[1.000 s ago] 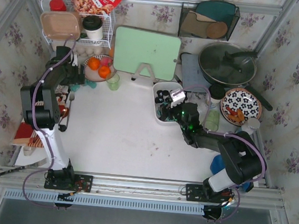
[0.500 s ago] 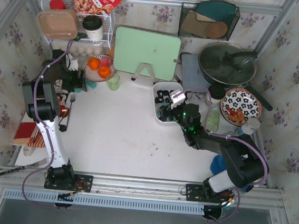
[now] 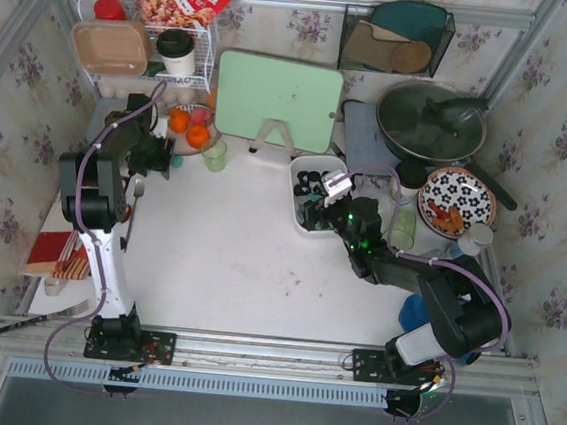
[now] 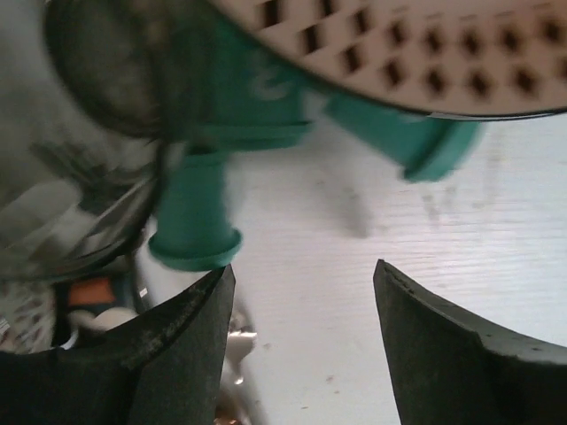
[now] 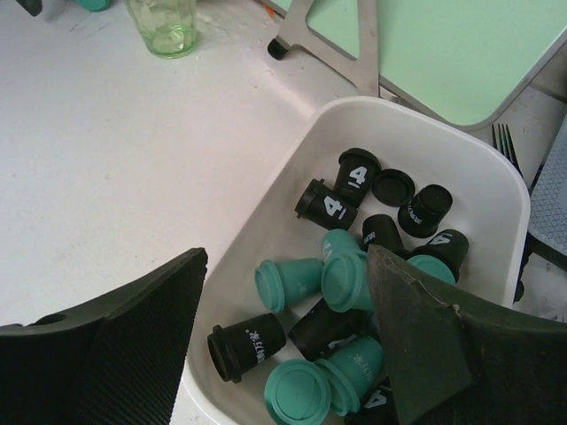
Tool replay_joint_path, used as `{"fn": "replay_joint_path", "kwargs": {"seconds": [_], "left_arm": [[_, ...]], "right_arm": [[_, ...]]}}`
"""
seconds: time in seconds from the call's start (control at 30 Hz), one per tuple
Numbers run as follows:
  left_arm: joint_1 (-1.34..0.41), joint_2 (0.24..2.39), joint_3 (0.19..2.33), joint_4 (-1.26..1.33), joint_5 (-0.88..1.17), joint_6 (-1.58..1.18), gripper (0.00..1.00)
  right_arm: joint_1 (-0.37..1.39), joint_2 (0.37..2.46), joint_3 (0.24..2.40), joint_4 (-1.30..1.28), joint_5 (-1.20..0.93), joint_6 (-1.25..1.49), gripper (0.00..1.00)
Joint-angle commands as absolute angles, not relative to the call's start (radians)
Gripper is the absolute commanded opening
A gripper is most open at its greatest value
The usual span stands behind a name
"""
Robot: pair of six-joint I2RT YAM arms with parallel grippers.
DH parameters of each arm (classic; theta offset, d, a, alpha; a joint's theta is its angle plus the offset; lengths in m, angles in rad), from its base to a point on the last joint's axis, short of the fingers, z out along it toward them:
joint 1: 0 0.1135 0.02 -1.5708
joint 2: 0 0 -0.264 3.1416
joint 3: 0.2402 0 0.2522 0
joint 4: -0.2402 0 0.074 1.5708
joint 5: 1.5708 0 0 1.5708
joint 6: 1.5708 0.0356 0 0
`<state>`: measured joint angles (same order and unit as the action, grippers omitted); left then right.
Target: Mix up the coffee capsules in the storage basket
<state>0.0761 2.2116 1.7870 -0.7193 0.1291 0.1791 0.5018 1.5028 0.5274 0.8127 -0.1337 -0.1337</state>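
Right of centre on the table, your white storage basket sits just near of the green cutting board. From above you can make out only a few dark coffee capsules at its far end, because the right gripper hangs over the rest. The right wrist camera fills that in. Black and teal ones lie jumbled together, most on their sides. The right fingers stand wide apart above them, with nothing between.

Far to the left, your left gripper is beside the plate of oranges. Its own camera shows what the overhead view cannot. The fingers are parted with bare white tabletop between them, holding nothing. A blurred teal object stands just beyond the left finger.
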Motion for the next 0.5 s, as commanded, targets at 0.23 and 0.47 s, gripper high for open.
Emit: {"fn": "replay_joint_path", "kwargs": {"seconds": [0.23, 0.47], "left_arm": [[0.076, 2.011, 1.543, -0.481, -0.122, 0.022, 0.72], [0.101, 2.124, 1.635, -0.477, -0.107, 0.000, 0.73]], "right_arm": [[0.502, 1.513, 0.525, 0.864, -0.176, -0.120, 0.79], [0.502, 1.503, 0.521, 0.864, -0.197, -0.130, 0.79]]}}
